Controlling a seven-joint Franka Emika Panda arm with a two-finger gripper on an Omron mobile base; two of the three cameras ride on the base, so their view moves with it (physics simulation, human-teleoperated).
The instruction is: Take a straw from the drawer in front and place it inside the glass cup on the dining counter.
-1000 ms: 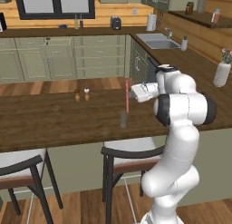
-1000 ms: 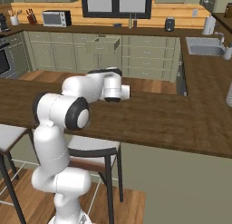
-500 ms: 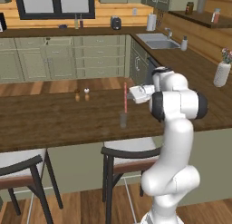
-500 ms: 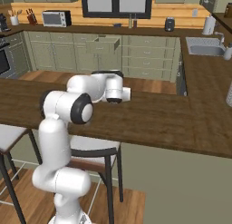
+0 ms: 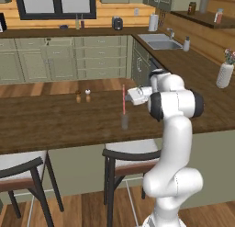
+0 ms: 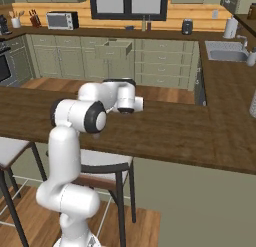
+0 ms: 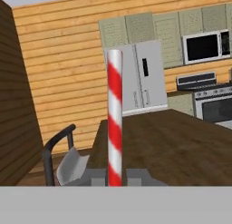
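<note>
arm: elbow swung further upright; straw (image 5: 123, 100) slightly lower, at glass cup (image 5: 124, 121)

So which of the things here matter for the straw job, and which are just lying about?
Job:
- straw, upright, shut in the gripper
- glass cup, right under the straw
- dining counter
- drawer, open

Lying about:
- two shakers
- stools
- vase
- microwave
- sink
</note>
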